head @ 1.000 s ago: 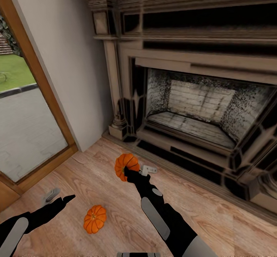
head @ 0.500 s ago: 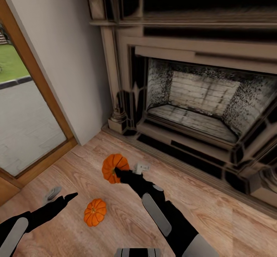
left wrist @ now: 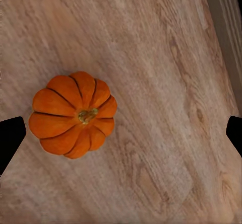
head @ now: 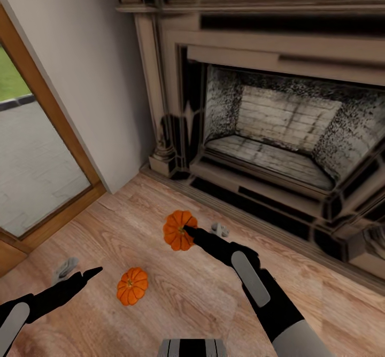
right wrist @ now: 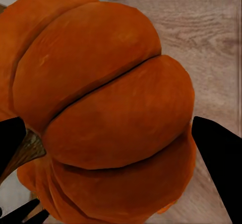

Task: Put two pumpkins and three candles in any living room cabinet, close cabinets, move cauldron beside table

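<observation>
My right gripper [head: 188, 232] is clamped on one pumpkin [head: 179, 230], holding it above the wood floor [head: 176, 303] in front of the fireplace [head: 278, 132]. In my right wrist view that pumpkin [right wrist: 101, 108] sits between my dark fingertips [right wrist: 219, 158], its ribs bulging toward the camera and its brownish stem turned to one side, with floor planks beyond it. The second pumpkin [head: 132, 286] lies on the floor nearer to me, stem up, between my two arms and well apart from the held one. My left gripper [head: 85, 274] hangs beside it, over the boards; in my left wrist view its two fingertips [left wrist: 10, 138] are spread wide with nothing between them, and the pumpkin [left wrist: 73, 114] rests on the planks toward one fingertip, not touched by it. A small grey shape [head: 220, 230] shows just past my right wrist, and another [head: 65, 267] shows near my left forearm; they are parts of my arms. A glass door [head: 32, 154] with a wooden frame stands at the floor's left edge, a pale wall [head: 96, 79] between it and the fireplace.
</observation>
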Controlling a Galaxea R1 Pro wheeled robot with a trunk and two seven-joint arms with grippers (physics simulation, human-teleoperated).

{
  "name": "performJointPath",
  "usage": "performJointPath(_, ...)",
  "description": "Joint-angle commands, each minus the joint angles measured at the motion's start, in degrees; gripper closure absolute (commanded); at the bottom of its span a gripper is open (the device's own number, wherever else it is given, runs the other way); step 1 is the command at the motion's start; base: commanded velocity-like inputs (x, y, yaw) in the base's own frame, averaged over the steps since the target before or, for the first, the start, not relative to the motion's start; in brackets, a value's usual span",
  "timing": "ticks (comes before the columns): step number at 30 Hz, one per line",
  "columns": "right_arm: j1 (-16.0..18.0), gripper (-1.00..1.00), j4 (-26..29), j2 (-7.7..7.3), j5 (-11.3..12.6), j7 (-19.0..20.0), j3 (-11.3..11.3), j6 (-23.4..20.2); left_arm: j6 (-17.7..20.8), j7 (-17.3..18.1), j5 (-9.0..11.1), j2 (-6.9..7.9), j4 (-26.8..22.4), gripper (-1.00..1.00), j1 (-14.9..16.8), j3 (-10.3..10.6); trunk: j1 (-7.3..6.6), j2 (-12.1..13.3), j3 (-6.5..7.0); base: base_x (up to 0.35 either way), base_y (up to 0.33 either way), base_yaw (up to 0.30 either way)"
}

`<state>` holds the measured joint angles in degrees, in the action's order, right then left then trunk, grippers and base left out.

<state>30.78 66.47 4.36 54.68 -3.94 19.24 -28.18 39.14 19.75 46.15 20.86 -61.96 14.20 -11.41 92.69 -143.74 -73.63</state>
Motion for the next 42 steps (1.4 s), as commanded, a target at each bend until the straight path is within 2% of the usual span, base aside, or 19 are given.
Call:
performJointPath(1,-0.02,1.0,0.1,-0.35,1.27,0.82,-0.54,-0.09,0.42,0.13,0.18,-0.02,0.02,-1.0,0.04,-0.1,0.01,-0.03,-0.27,0.0,0.0,0.0)
performJointPath(5,-0.11,1.0,0.09,-1.0,1.26,3.41,-1.58,-0.08,0.41,0.19,0.24,-0.03,0.06,-1.0,0.04,-0.1,0.11,-0.09,-1.16,0.0,0.0,0.0)
performJointPath(11,-0.18,1.0,0.15,-1.13,1.22,4.08,-1.54,-0.01,0.41,0.26,0.27,-0.02,0.08,-1.0,0.04,-0.1,0.27,-0.17,-2.49,0.0,0.0,0.0)
performJointPath(14,-0.12,1.0,0.46,-1.11,1.22,4.18,-1.37,-0.01,0.41,1.97,0.26,0.12,0.08,-1.0,0.04,-0.1,0.35,-0.21,-3.15,0.0,0.0,0.0)
performJointPath(16,-0.1,1.0,2.85,-1.17,1.25,5.26,-1.42,-0.09,0.46,5.42,0.19,0.95,0.09,-1.0,0.14,-0.1,0.4,-0.24,-3.59,0.0,0.0,0.0)
performJointPath(19,-0.23,1.0,6.3,-1.43,1.29,7.14,-1.4,-0.61,0.49,8.23,0.23,2.22,0.13,-1.0,0.2,-0.12,0.47,-0.28,-4.26,0.0,0.0,0.0)
performJointPath(24,-1.71,1.0,10.07,-1.55,1.23,7.94,-1.52,-2.95,0.5,9.8,0.35,3.23,0.17,-1.0,0.87,-0.41,0.6,-0.34,-5.37,0.0,0.0,0.0)
performJointPath(29,-2.09,1.0,10.82,-1.88,1.22,8.08,-1.72,-4.53,0.32,10.72,0.37,3.67,1.02,-1.0,0.99,-0.67,0.73,-0.41,-6.47,0.0,0.0,0.0)
performJointPath(35,-2.13,1.0,11.1,-2.06,1.17,8.07,-1.67,-4.95,0.43,13.57,0.4,4.18,1.49,-1.0,1.01,-4.92,0.89,-0.49,-7.8,0.0,0.0,0.0)
performJointPath(42,-2.13,1.0,11.07,-2.11,1.13,8.05,-1.75,-4.91,0.42,14.89,0.33,4.19,2.1,-1.0,1.01,-6.0,1.07,-0.58,-9.35,0.0,0.0,0.0)
